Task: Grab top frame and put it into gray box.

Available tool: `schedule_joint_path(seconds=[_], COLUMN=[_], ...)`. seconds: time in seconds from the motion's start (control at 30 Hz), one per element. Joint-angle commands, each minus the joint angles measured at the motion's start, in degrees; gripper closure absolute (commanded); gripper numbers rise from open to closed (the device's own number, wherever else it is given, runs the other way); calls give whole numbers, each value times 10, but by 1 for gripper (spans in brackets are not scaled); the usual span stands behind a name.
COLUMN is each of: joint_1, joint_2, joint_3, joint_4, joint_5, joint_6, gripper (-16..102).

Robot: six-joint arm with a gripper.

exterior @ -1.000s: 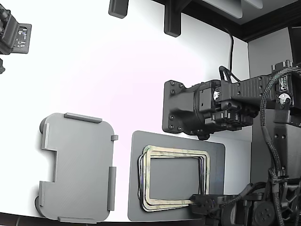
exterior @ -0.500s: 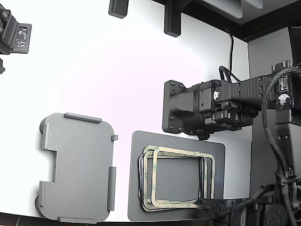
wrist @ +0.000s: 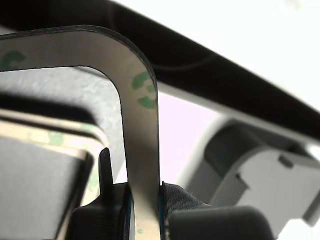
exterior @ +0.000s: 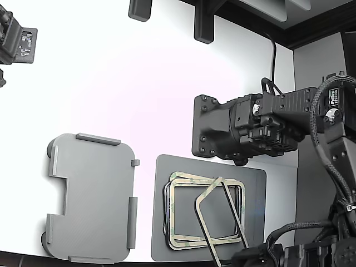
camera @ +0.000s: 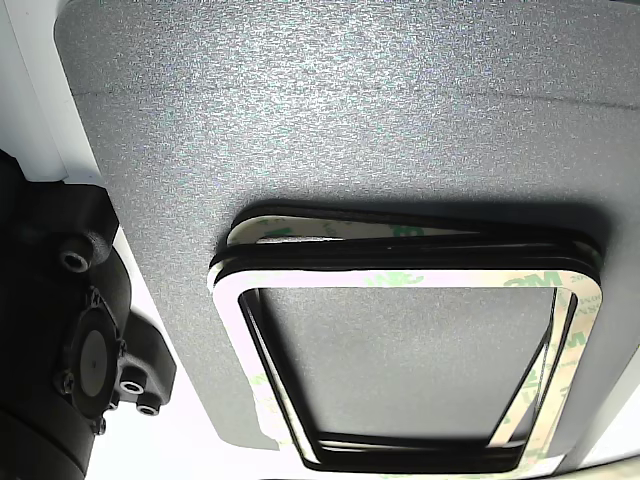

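1. Wrist view shows the hand (wrist: 145,210) clamped on one thin edge of the top frame (exterior: 219,214), which tilts up off the stack (exterior: 186,236) on the dark mat (exterior: 256,183).
2. Such a narrow edge grip could let it slip or swing in transit.
3. The hand sits low near the table, well apart from the gray box (exterior: 92,197).

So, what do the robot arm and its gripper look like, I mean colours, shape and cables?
The arm is matte black and blocky, with visible screws and a flat black plate with rounded corners at its end. Braided black cables loop along it, and a small white label sits near the exterior view's right edge. The gripper has dark fingers; one shows a ribbed black pad.
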Motion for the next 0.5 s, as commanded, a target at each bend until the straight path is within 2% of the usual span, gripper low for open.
schedule_joint_path(seconds=[0.0, 0.2, 0.3, 0.47], joint_1=[-44, -84, -109, -197], joint_2=[33, 87, 117, 151], joint_3=[-14, 36, 62, 90], joint_4=[6, 6, 6, 6], joint_5=[10, 93, 107, 45], joint_6=[359, 723, 874, 1014], gripper=[97, 97, 97, 99])
